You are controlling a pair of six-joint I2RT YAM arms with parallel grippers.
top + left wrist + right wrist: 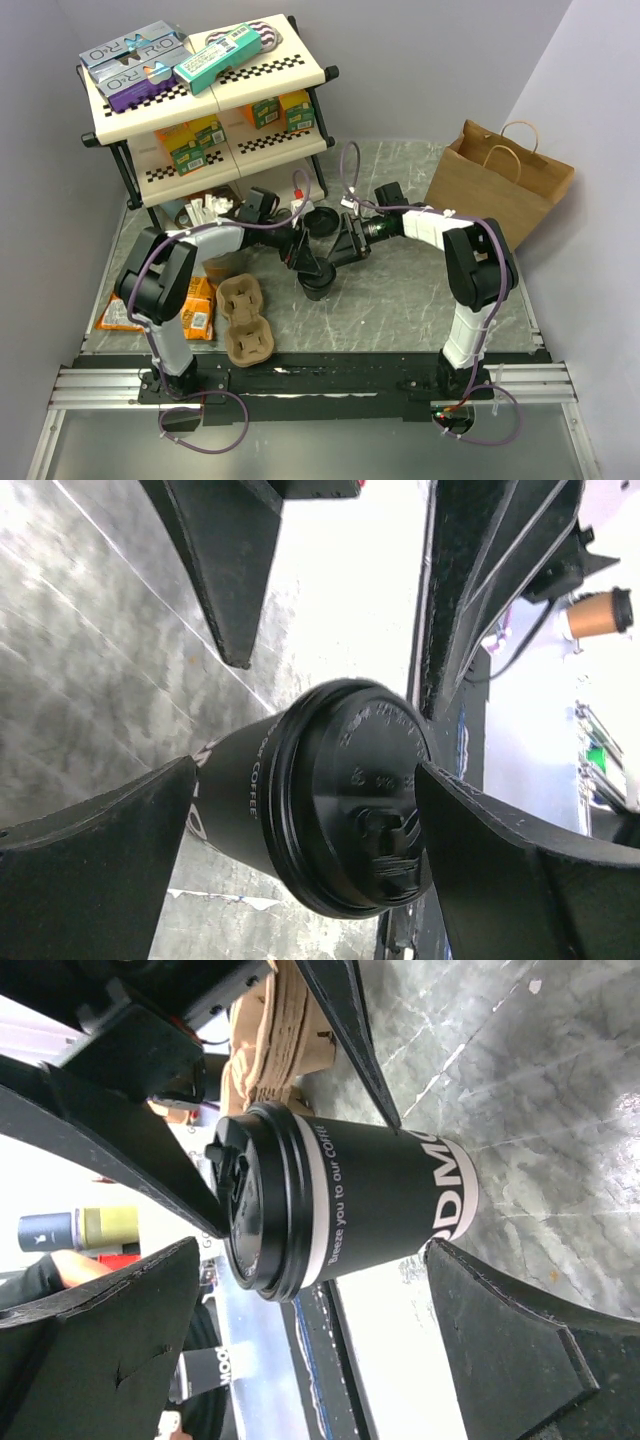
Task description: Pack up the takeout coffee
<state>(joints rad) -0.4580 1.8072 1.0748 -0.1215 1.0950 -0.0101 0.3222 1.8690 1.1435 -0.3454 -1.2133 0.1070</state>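
Grey tabletop (400,300), open room right; left pincer (305,770), right pincer (312,1248) wide, flanking coffee cup (380,1195).

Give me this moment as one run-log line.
black lidded coffee cup: upright on table | left fingers: open, astride it | right fingers: open, astride it | paper bag: back right, cup not inside

from above, the black coffee cup (318,288) is mostly buried under left claw (308,272) and right claw (330,270). up close its base shows, but the lid (345,770) lettering's unreadable.
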